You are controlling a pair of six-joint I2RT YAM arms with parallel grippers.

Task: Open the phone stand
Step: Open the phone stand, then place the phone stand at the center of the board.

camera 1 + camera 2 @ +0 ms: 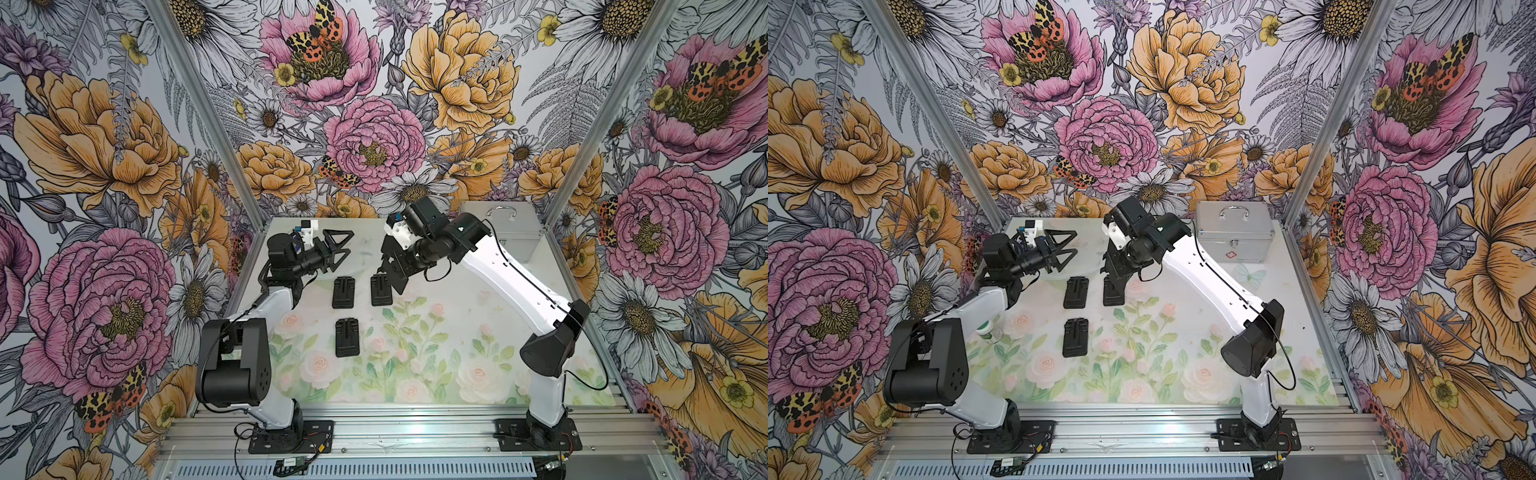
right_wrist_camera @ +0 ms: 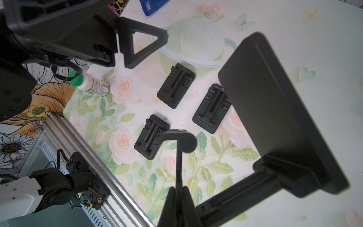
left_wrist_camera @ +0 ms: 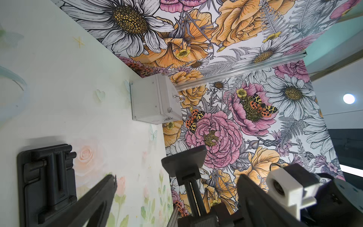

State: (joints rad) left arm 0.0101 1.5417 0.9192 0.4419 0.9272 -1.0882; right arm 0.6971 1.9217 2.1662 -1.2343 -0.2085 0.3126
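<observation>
Looking down, we see our right gripper (image 2: 177,189) clamped on the thin lip of the unfolded phone stand (image 2: 275,110), held aloft above the table (image 1: 457,332); our left gripper (image 1: 350,244) gapes wide and empty nearby; three folded stands (image 1: 343,292) lie flat below.

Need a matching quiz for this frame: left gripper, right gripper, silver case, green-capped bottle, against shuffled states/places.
Things:
1. left gripper
2. right gripper
3. silver case
4. green-capped bottle

States/places:
A. far right corner of the table
B. open, holding nothing
C. at the table's left edge
D. shut on an unfolded phone stand, held off the table

Pairs: 1-B, 2-D, 3-A, 4-C
</observation>
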